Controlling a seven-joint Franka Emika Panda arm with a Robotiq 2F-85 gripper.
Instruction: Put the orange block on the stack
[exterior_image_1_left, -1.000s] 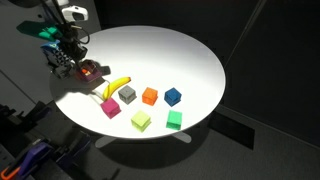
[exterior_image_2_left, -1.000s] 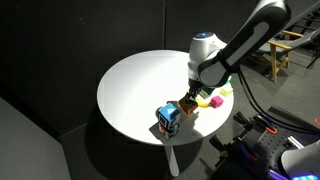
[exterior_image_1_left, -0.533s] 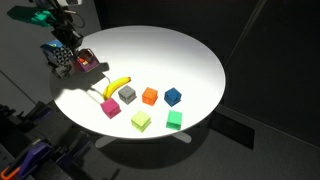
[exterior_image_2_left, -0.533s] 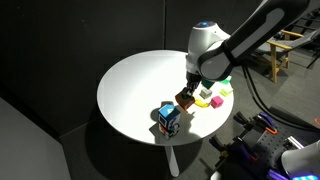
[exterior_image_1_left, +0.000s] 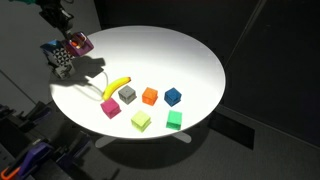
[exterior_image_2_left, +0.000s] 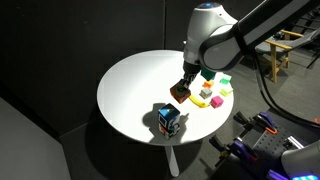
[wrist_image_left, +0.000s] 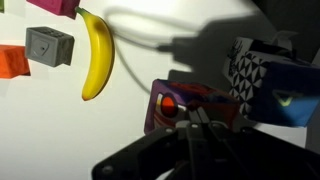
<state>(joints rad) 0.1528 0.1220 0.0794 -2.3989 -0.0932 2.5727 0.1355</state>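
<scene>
Table (exterior_image_1_left: 170, 55): white, round, against dark walls (exterior_image_2_left: 60, 50).
Gripper (exterior_image_2_left: 184, 87): clenched on the orange block (exterior_image_2_left: 180, 95), apparently by a thin part of it.
Stack (exterior_image_2_left: 168, 119): close to the table's edge.
Orange block: held above the table, beside the stack, not over it.
Risk: release off-centre and your block tips off; nudge the stack and it goes over the edge.
</scene>
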